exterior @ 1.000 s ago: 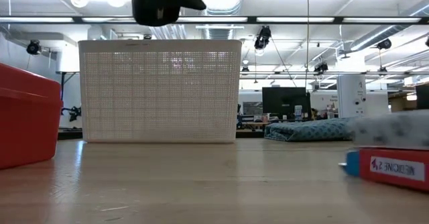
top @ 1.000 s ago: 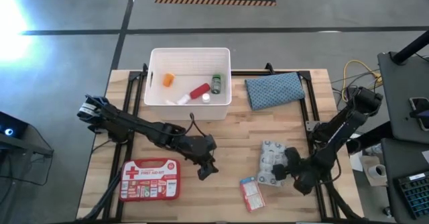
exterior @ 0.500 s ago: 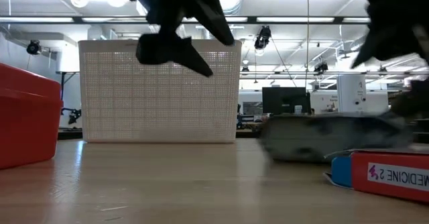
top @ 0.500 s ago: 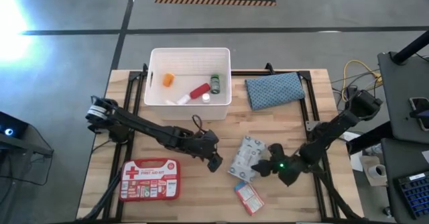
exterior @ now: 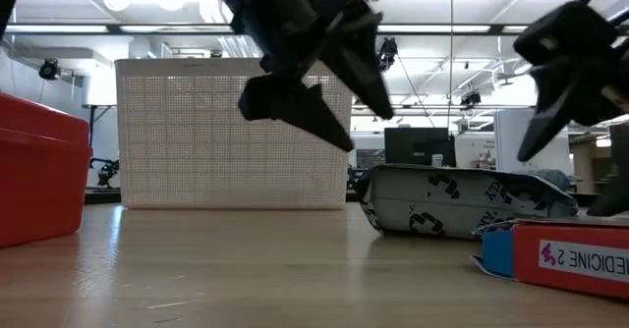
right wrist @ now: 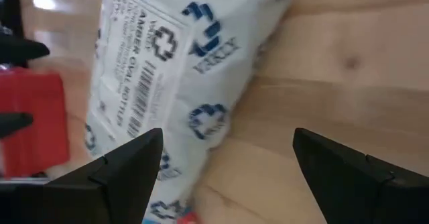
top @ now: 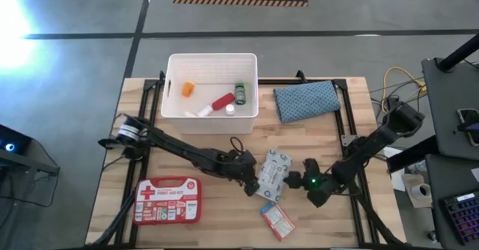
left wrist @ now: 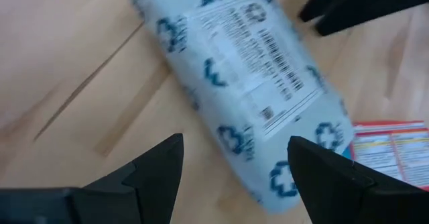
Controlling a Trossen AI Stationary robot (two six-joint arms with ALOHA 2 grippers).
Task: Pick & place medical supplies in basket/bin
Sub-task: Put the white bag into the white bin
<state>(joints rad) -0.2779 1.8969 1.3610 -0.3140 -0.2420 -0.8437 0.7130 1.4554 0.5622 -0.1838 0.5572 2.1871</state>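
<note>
The grey bottle pack (top: pixel 273 174) (exterior: pixel 462 202) lies flat on the table, in front of the white bin (top: pixel 171 85) (exterior: pixel 236 132). In the bin are an orange bottle (top: pixel 188 88), a red item (top: pixel 222 101) and a green bottle (top: pixel 241 93). My left gripper (top: pixel 253 184) (left wrist: pixel 234 143) hangs open just left of the pack (left wrist: pixel 248 83), above the table (exterior: pixel 359 122). My right gripper (top: pixel 297 180) (right wrist: pixel 228 133) is open at the pack's right end (right wrist: pixel 167 70). The small red-white box (top: pixel 278 220) lies near the pack. The red first-aid case (top: pixel 168 200) lies near the left front corner. My right gripper stands open at the bottle pack's right end (top: pixel 287 178), coming at a slant from the table's right. Whether a finger touches the pack, I cannot tell.
The blue-grey cloth pouch (top: pixel 305 99) lies right of the bin. The small red-white box (exterior: pixel 565 254) sits close to the pack's near side. Bare wood lies between the bin and the pack. Black frame rails run along the table's left and right edges.
My right gripper has moved toward the table's left, and the bottle pack has slid left ahead of it and turned a little. My left gripper has moved right and down toward the pack's left end. Both arms now flank the pack.
</note>
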